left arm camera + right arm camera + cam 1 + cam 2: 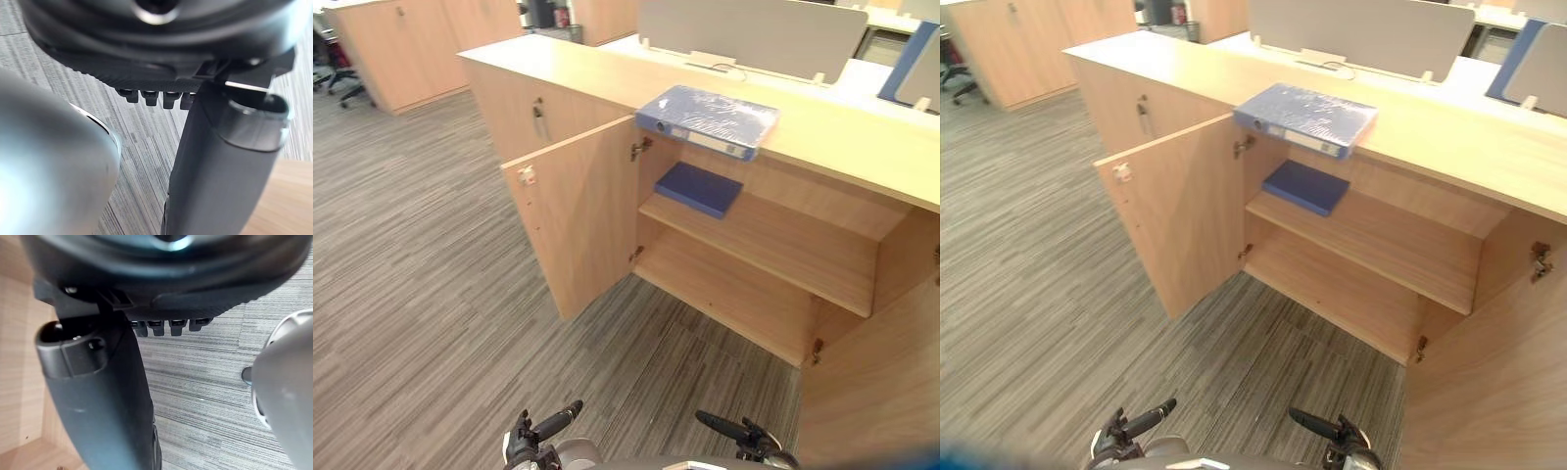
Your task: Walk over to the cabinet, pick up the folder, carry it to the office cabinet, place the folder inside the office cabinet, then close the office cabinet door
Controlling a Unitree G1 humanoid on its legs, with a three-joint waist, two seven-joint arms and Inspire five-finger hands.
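A thick blue folder [708, 119] lies flat on the wooden top [842, 137] of the low office cabinet, over the open compartment. The cabinet's left door [578, 215] swings out toward me, and the right door [881, 382] stands open at the right. A thin blue book [699, 188] rests on the upper shelf inside; the lower shelf is bare. My left hand [536, 431] and right hand [739, 431] hang low in front of me, well short of the cabinet, holding nothing. Each wrist view shows a thumb [215, 171] [107, 406] over carpet.
Striped grey carpet lies between me and the cabinet. More wooden cabinets [401, 49] and an office chair [337, 73] stand at the back left. A grey desk divider [754, 34] rises behind the cabinet top.
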